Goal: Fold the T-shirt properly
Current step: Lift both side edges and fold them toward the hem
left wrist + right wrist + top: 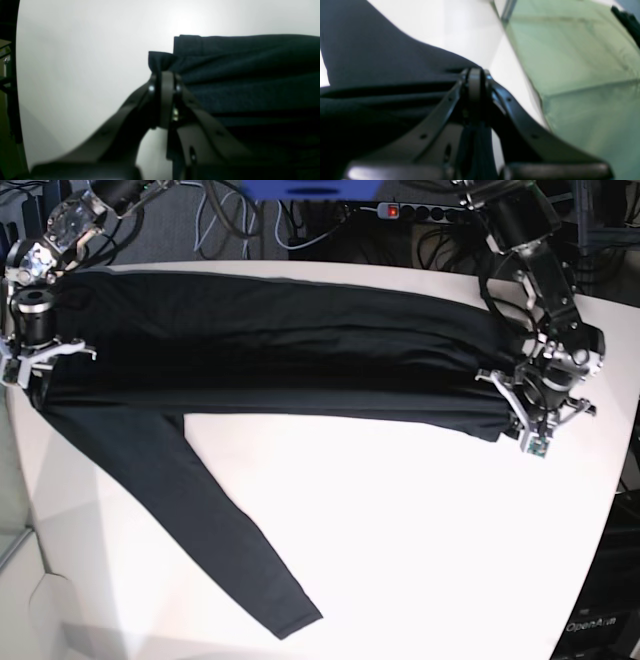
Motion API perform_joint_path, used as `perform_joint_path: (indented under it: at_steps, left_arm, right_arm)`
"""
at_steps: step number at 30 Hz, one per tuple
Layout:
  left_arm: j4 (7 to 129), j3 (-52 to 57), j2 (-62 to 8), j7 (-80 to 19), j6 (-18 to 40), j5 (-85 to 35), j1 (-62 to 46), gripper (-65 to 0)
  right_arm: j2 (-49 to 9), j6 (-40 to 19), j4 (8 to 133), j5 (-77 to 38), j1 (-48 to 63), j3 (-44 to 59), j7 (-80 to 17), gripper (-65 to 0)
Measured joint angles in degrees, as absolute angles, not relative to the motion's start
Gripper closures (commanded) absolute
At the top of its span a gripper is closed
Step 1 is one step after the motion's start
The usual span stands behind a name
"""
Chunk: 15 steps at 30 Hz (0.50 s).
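Note:
The black long-sleeved T-shirt lies stretched across the back of the white table, folded lengthwise. One sleeve trails toward the front. My left gripper is shut on the shirt's right end; the left wrist view shows the fabric edge pinched between its fingers. My right gripper is shut on the shirt's left end at the table's left edge; in the right wrist view dark cloth runs into the closed fingers.
A power strip and cables lie behind the table. The table's left edge drops to a greenish floor. A dark cabinet stands at the front right.

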<state>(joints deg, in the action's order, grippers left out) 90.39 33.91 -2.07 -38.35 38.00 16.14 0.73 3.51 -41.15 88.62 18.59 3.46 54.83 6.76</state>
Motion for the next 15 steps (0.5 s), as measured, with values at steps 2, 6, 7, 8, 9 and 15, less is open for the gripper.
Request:
perform_joint_path:
  at_steps: [2, 6, 7, 8, 9, 15]
  left_arm:
    - [91.0, 36.4, -1.8, -38.2, 39.6, 15.6, 0.6, 0.0]
    - [91.9, 40.1, -1.9, -38.8, 40.4, 16.8, 0.5, 0.0]
    - [91.9, 40.7, -2.0, -38.9, 40.2, 17.5, 0.5, 0.0]
    - [91.9, 41.3, -2.1, -39.0, 40.1, 17.6, 0.5, 0.0]
    - [91.9, 41.5, -2.2, -39.0, 40.1, 17.6, 0.5, 0.0]
    - [91.5, 41.6, -1.8, -38.7, 40.3, 17.3, -0.2, 0.0]
  right_arm:
    - [3.5, -41.1, 88.6, 18.6, 4.6, 54.9, 7.2, 0.0]
    - [5.1, -40.9, 88.6, 18.6, 6.8, 55.0, 7.1, 0.0]
    - [5.1, -40.7, 88.6, 18.6, 7.5, 55.1, 7.0, 0.0]
    - [5.1, -40.6, 88.6, 18.6, 8.0, 55.3, 7.1, 0.0]
    - [5.2, -40.3, 88.6, 18.6, 8.3, 55.4, 7.0, 0.0]
    - [7.2, -40.3, 88.7, 18.4, 11.7, 55.2, 15.0, 0.0]
